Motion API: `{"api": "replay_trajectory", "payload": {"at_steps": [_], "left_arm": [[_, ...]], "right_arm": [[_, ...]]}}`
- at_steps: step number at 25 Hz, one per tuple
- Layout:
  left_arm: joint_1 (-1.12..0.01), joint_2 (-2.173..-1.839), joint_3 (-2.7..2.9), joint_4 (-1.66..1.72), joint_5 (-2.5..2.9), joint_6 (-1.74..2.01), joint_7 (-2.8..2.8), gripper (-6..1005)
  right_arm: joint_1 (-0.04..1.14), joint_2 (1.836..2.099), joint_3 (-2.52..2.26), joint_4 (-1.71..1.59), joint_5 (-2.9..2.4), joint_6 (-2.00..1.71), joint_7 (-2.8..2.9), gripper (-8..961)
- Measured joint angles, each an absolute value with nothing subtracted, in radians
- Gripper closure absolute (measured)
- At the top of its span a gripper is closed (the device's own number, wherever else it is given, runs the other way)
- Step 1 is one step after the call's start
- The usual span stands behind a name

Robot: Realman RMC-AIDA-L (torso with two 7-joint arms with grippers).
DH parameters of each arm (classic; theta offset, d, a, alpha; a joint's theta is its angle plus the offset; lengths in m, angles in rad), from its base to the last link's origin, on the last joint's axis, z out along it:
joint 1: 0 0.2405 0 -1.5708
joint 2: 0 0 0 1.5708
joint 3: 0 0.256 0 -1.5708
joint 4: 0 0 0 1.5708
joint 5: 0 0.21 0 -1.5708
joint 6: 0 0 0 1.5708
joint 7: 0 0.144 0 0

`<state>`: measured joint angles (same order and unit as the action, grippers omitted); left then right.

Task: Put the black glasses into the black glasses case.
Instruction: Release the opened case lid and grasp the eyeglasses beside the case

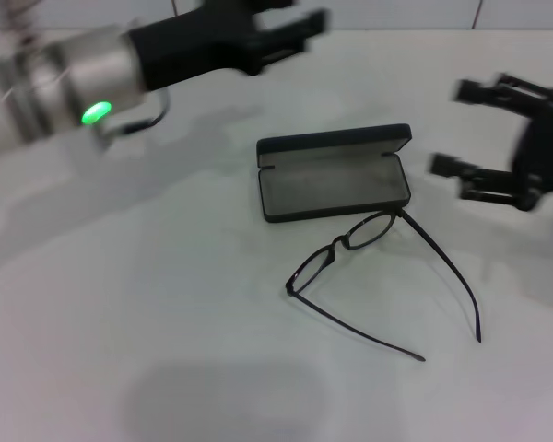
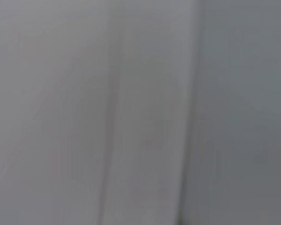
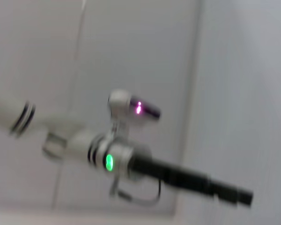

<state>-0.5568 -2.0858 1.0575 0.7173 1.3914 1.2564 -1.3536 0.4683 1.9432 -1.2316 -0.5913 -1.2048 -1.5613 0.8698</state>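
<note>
The black glasses case (image 1: 334, 175) lies open in the middle of the white table, lid up at the back, grey lining showing. The black glasses (image 1: 350, 244) lie unfolded just in front of it, one lens at the case's front edge and both temple arms (image 1: 442, 267) stretching toward me. To the right of the case my right gripper (image 1: 450, 129) hovers open and holds nothing. My left gripper (image 1: 300, 14) is high at the back, left of the case, open and empty; the right wrist view shows it (image 3: 234, 193) side on. The left wrist view is only blurred grey.
The white table (image 1: 120, 304) runs to a tiled wall at the back. My left arm (image 1: 83, 74), with a green light on it, reaches in from the upper left.
</note>
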Motion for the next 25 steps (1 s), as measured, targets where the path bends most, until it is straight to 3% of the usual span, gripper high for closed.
{"api": "replay_trajectory", "payload": {"at_steps": [4,11,18,25], "left_arm": [[-0.435,-2.086,0.982,0.554,1.204,1.393,-1.258,404],[-0.296,-2.087,0.947,0.445,1.096,1.577,-1.138,405],[-0.272,-2.082,0.944,0.389,1.085,1.593,-1.069,404],[-0.315,-2.084,0.947,0.36,1.092,1.593,-1.041,407]], "right_arm": [[0.58,1.938,-1.229,-0.841,-1.601,-1.446,1.136,174],[0.832,1.932,-1.228,-0.899,-1.99,-1.602,1.348,177],[1.07,2.026,-1.287,-0.779,-2.306,-1.553,1.42,182],[1.152,2.029,-1.479,-0.674,-2.233,-1.407,1.45,188]]}}
